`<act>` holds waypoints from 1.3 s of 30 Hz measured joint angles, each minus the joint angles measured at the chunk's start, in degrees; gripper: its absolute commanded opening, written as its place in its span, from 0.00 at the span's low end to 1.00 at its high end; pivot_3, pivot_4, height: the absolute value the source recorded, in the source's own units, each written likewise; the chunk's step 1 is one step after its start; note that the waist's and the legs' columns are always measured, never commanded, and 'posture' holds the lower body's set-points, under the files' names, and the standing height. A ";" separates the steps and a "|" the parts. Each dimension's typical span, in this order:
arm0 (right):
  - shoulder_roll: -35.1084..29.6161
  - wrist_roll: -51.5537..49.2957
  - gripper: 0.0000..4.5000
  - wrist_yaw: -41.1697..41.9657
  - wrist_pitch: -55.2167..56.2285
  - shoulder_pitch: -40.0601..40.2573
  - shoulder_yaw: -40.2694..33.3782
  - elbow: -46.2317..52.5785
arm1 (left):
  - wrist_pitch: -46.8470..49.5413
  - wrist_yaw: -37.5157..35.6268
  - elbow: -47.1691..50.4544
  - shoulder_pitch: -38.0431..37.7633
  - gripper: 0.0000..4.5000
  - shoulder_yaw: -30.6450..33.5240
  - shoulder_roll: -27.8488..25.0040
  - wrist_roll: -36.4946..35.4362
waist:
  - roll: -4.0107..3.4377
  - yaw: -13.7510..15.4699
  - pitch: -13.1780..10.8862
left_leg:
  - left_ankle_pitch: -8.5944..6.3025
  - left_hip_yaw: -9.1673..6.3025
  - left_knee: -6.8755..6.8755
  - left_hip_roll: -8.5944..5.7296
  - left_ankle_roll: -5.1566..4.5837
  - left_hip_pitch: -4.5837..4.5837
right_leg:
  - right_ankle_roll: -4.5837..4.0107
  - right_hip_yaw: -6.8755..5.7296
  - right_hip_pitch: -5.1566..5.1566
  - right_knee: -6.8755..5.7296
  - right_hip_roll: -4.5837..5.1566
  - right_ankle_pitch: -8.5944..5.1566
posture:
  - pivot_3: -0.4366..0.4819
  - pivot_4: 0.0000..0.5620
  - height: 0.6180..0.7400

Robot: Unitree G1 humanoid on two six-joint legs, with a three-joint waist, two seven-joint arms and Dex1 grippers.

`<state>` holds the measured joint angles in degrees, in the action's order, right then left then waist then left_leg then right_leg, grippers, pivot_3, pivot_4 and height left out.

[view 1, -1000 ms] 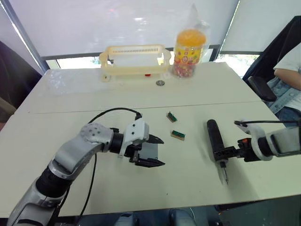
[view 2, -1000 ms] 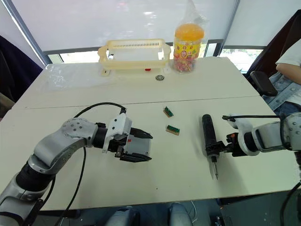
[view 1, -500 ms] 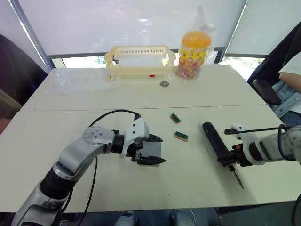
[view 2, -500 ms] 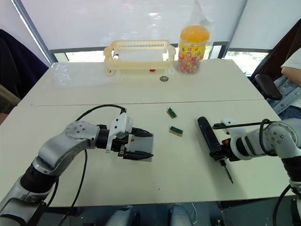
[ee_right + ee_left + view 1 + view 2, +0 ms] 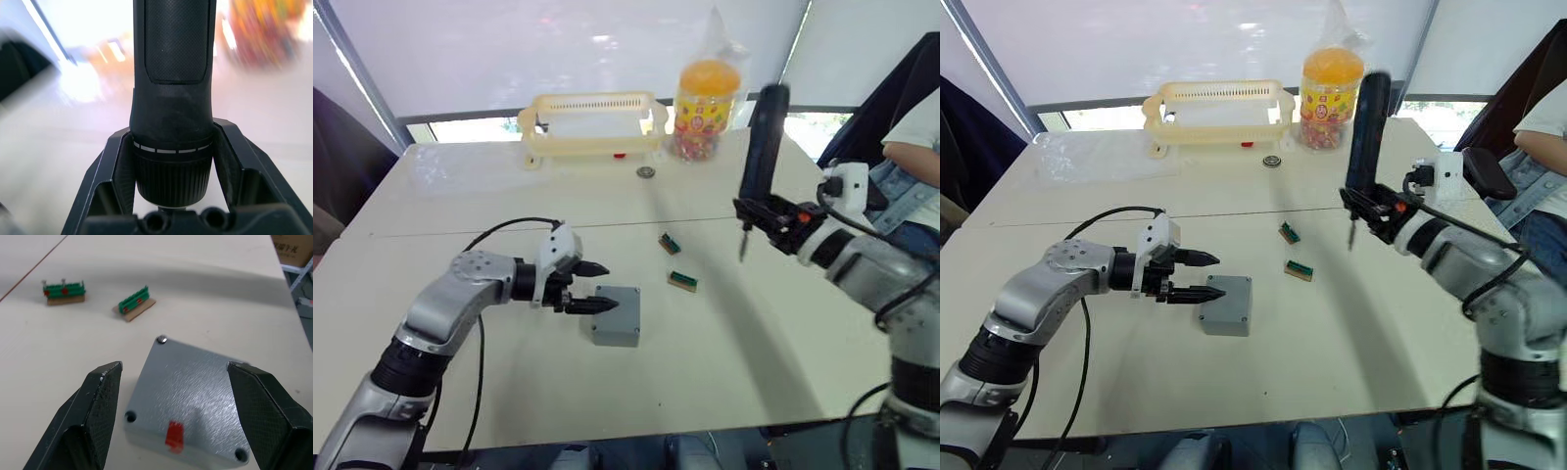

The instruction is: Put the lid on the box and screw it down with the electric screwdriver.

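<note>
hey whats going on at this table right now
A humanoid robot is assembling a small grey box. The lid already sits on it, on the white table. The left hand is open right beside the box, not gripping it. The right hand holds the electric screwdriver upright in the air, bit pointing down, well off to the box's right.

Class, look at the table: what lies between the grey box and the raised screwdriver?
In the right eye view, two small green connector pieces lie on the table between the box and the electric screwdriver.
</note>
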<state>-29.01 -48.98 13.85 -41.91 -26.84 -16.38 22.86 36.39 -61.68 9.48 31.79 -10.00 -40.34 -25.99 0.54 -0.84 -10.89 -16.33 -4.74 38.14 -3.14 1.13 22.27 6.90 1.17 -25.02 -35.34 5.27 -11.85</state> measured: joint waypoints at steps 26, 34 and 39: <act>20.10 25.45 0.40 7.04 26.78 12.52 24.49 -0.77 | 4.61 -0.07 5.72 -0.41 0.07 -3.75 -0.17 0.76 | 0.00 -0.07 0.01 | 0.09 -0.04 -0.01 -0.05 0.17 0.02 | -0.02 0.04 -0.14 -0.16 -0.02 0.00 | 0.48 0.27 1.00; 19.97 26.24 0.40 7.40 27.16 13.84 24.05 -0.75 | 0.15 -0.71 3.31 -0.87 0.07 -6.35 0.60 4.29 | -0.01 0.03 0.03 | 0.10 -0.04 -0.01 -0.05 0.18 0.00 | -0.03 0.05 -0.12 -0.17 -0.02 -0.01 | 0.48 0.27 1.00; 19.98 26.37 0.40 7.38 27.16 14.59 24.06 -0.75 | -0.25 -0.39 3.08 -0.89 0.07 -6.55 1.31 4.44 | -0.01 -0.03 0.03 | 0.10 -0.05 -0.01 -0.05 0.18 -0.01 | -0.02 0.05 -0.11 -0.18 -0.02 -0.01 | 0.48 0.27 1.00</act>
<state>-9.03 -22.61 21.24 -14.76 -12.25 7.69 22.11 36.15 -62.07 12.55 30.89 -16.55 -39.03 -21.56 0.54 -0.87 -10.85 -16.23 -4.78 38.12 -3.19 1.31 22.26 6.87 1.22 -25.13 -35.52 5.25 -11.85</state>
